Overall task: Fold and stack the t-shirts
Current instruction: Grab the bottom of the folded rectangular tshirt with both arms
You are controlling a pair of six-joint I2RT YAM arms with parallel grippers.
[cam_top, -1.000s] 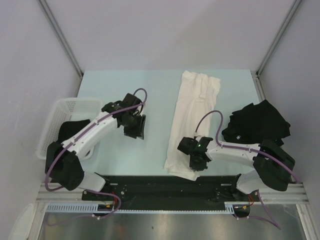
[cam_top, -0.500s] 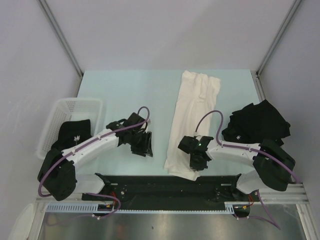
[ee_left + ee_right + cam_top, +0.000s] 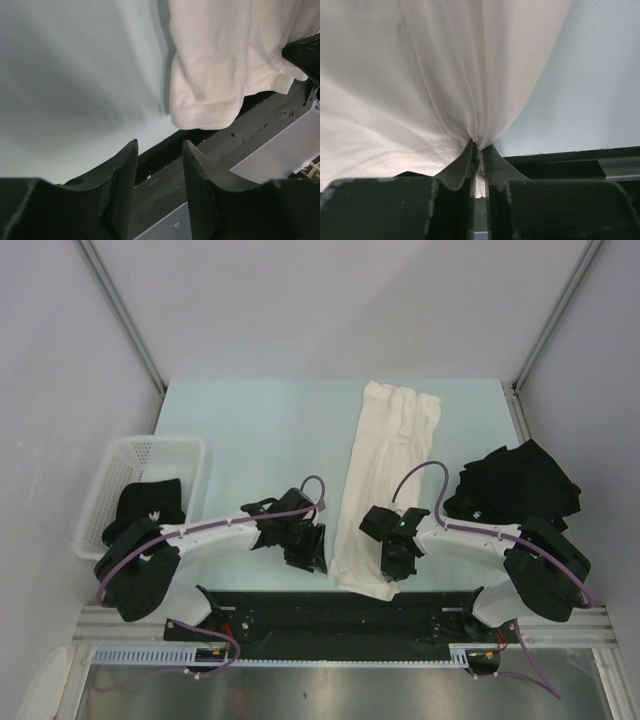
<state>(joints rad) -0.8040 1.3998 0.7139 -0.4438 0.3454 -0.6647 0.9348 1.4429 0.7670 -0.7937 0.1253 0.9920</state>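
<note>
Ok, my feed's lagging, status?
Right tool shut on cream shirt hem. Left tool open, empty, near same hem. No obstruction seen.

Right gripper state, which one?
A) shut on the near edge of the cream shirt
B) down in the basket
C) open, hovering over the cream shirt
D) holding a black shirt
A: in the right wrist view the right gripper has its jaws pressed together, with a bunched fold of the cream-white t-shirt pinched between them.
</note>
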